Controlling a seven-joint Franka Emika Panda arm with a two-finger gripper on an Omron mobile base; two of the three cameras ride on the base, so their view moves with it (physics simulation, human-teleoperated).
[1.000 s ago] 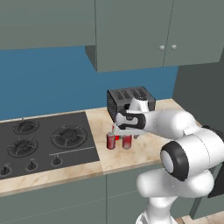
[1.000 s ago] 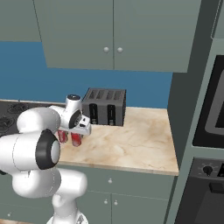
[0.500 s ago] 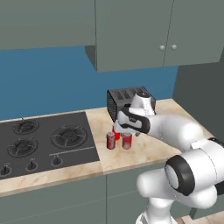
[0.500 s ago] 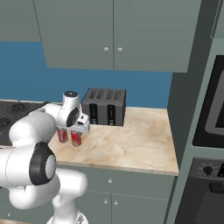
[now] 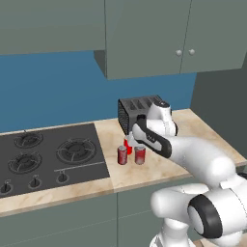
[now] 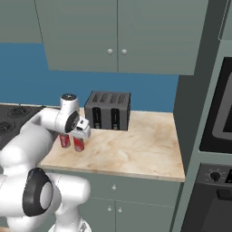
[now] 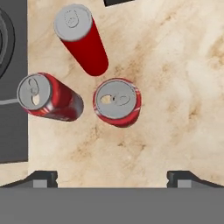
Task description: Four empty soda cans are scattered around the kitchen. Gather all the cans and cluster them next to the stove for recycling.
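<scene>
While the white arm reaches forward from the base and bends down over the beige marble counter (image 5: 159, 169), its hand points straight down, and the fingers (image 7: 112, 177) stand spread wide apart, gripping nothing. Three small red cylindrical soda cans with silvery tops stand upright in a tight cluster beneath the hand: one can (image 7: 117, 102) lies between the fingertips' line and ahead of them, a second can (image 7: 46, 96) sits just beside it at the edge of the flat black gas stove (image 5: 48, 157), and a third can (image 7: 82, 39) stands farther on, near the other two. None of them touches the fingers. From the base views the cluster sits just beside the stove's right edge, with the black slotted toaster (image 6: 108, 110) behind it.
</scene>
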